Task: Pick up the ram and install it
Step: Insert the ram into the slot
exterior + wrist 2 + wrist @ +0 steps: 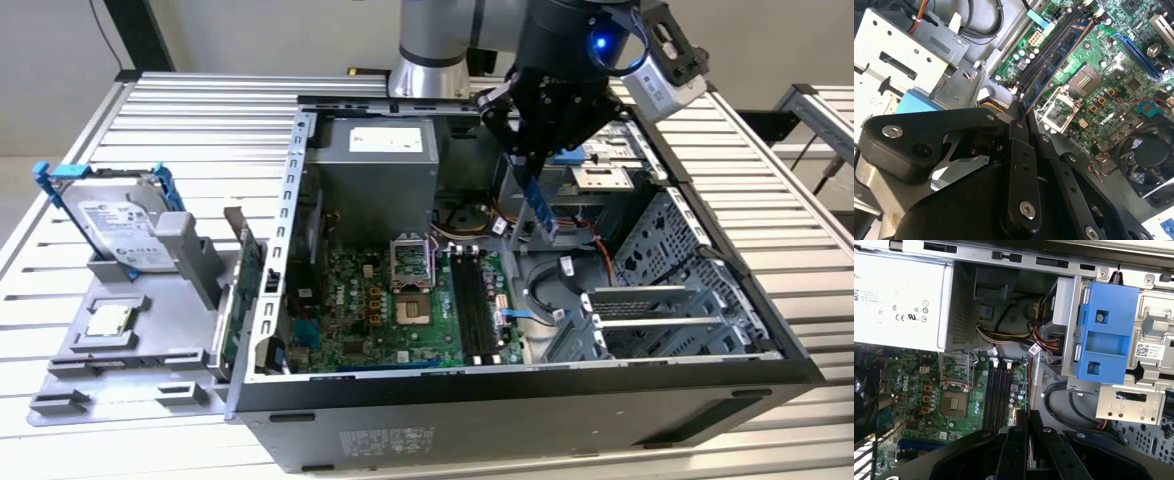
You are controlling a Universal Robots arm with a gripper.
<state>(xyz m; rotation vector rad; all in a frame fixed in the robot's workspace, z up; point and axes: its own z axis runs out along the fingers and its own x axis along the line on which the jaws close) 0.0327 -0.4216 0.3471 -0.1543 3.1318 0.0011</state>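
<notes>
**Gripper holds the ram over the open computer**

In the exterior view the black gripper (525,160) hangs over the open computer case (534,400). Its fingers are pressed together, pinching the top end of the ram (539,208). The ram is a thin blue stick that hangs down from the fingers with a small tilt. It is up in the air, near the memory slots (470,295) and on the exterior view's right of them. It is not in a slot yet.

The top of the ram is hidden between the fingers. Its low end sits in front of some cables, and I cannot tell if it touches them. The arm is cut off at the top of that picture.

In the first wrist view the ram (1059,67) (1027,390) is seen from its edge, so it looks like one thin line coming out of the gripper (1018,114) (1027,415). Its chips can be seen in the second wrist view. The green motherboard (929,395) lies below.

On the surface (174,100) beside the case, a hard drive (114,225) stands in blue brackets.
</notes>
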